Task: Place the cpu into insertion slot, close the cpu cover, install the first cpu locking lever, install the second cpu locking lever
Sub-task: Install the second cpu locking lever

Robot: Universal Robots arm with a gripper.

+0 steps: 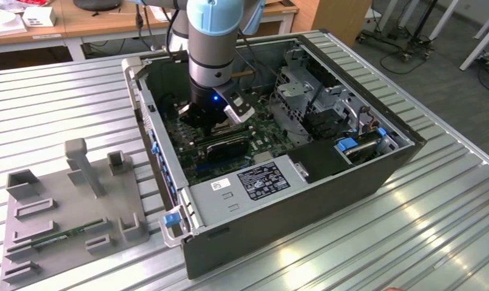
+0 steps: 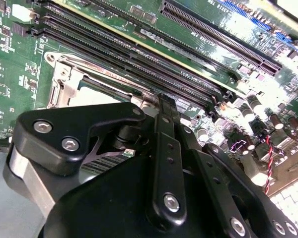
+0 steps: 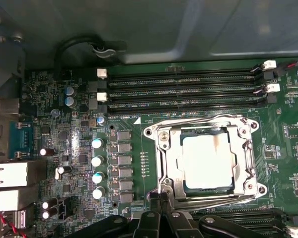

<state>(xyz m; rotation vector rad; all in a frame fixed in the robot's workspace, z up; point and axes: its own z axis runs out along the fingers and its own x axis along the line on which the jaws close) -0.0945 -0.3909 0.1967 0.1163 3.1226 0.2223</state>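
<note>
Black gripper (image 2: 166,106) linkage crowds the second wrist view, its fingers drawn together on nothing, tips at the near edge of the insertion slot (image 2: 89,87) on the green motherboard (image 2: 20,59). In the first wrist view the cpu (image 3: 207,161) sits inside the slot with the cpu cover (image 3: 164,163) lowered around it, gripper tips at the cover's edge. In the exterior view the arm (image 1: 215,54) reaches down into the open computer case (image 1: 309,182). A slipped tip could, by my reading, scrape the board or leave a lever unlatched.
</note>
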